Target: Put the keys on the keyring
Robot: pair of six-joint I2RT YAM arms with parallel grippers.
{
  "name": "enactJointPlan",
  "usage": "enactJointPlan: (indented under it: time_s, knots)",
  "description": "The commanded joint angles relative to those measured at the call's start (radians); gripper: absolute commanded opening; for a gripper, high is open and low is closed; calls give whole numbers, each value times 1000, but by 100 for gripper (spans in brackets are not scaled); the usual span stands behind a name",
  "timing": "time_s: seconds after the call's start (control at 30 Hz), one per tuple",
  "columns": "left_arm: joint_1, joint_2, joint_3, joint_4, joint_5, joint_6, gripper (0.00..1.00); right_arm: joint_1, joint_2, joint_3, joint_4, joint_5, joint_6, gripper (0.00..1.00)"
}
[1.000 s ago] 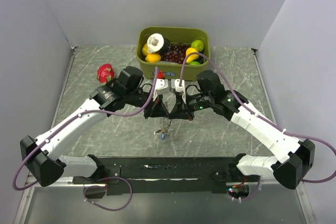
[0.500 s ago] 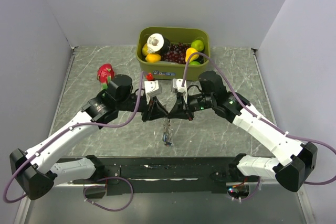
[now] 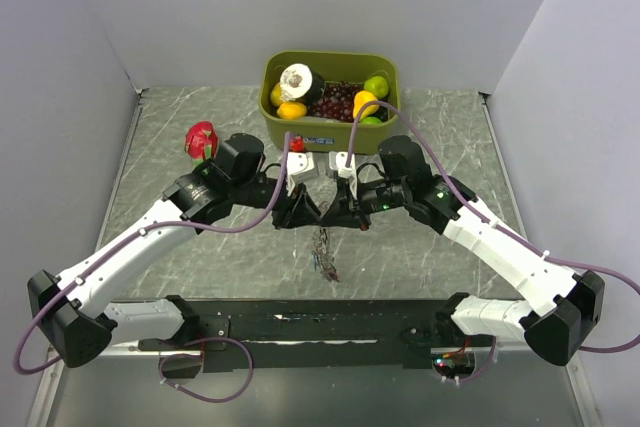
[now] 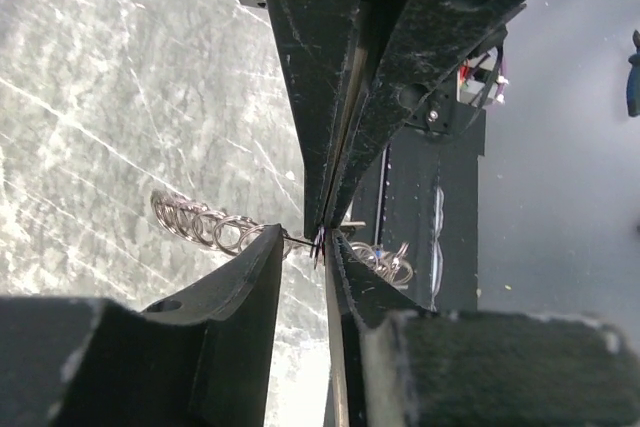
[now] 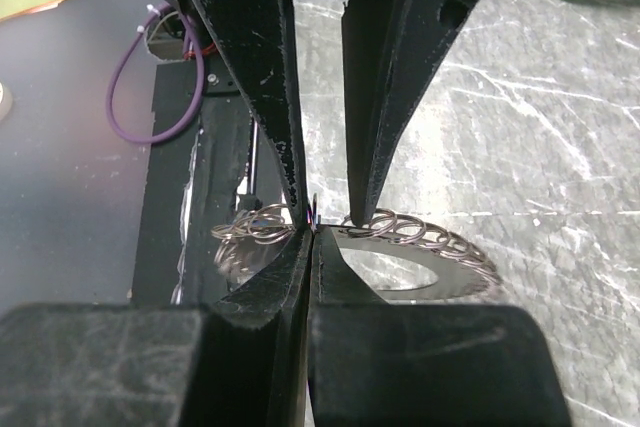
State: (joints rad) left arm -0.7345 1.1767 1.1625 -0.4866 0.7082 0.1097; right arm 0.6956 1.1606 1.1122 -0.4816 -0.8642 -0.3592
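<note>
- Right gripper (image 5: 311, 239): fingers pressed together, pinching the keyring (image 5: 425, 235) on its coiled rim. It is the only thing holding the ring.
- Left gripper (image 5: 330, 213): fingers spread, tips straddling the rim just left of the right pinch, nearly touching it. I see nothing in its grasp.
- The ring is mid-table between the two arms and trails toward the near side, with the keys (image 3: 328, 269) bunched at its near end. I can't tell if that end touches the table (image 3: 180, 247), or how many keys are threaded.
- My read of the step: left takes a grip on the rim beside the right.
- To do it well, I'd close left squarely across the coil, not on one loose loop, and leave a sliver between the two sets of tips so they don't clash.
- Right must not release until left has bitten, or ring and keys drop.
</note>
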Motion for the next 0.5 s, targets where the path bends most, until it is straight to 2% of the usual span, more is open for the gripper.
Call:
enactJointPlan:
  time_s: [0.0, 0.07, 0.1, 0.37, 0.4, 0.43, 0.47]
  knots:
    - [-2, 29, 43, -37, -6, 44, 26, 4, -27, 38, 47, -61, -7, 0]
    - [-2, 34, 48, -46, -4, 51, 18, 4, -29, 38, 49, -59, -9, 0]
    - [-2, 37, 51, -58, -9, 59, 2, 2, -29, 37, 46, -58, -9, 0]
    - [0, 20, 36, -40, -9, 62, 1, 2, -35, 26, 74, -30, 17, 0]
    - [-2, 5, 29, -29, -12, 50, 1, 4, -36, 20, 87, -24, 22, 2]
    - [-2, -6, 13, 14, -13, 38, 1, 4, -39, 17, 93, -22, 25, 14]
    - [-2, -18, 2, 41, -22, 24, 1, 2, -39, 12, 104, -21, 37, 19]
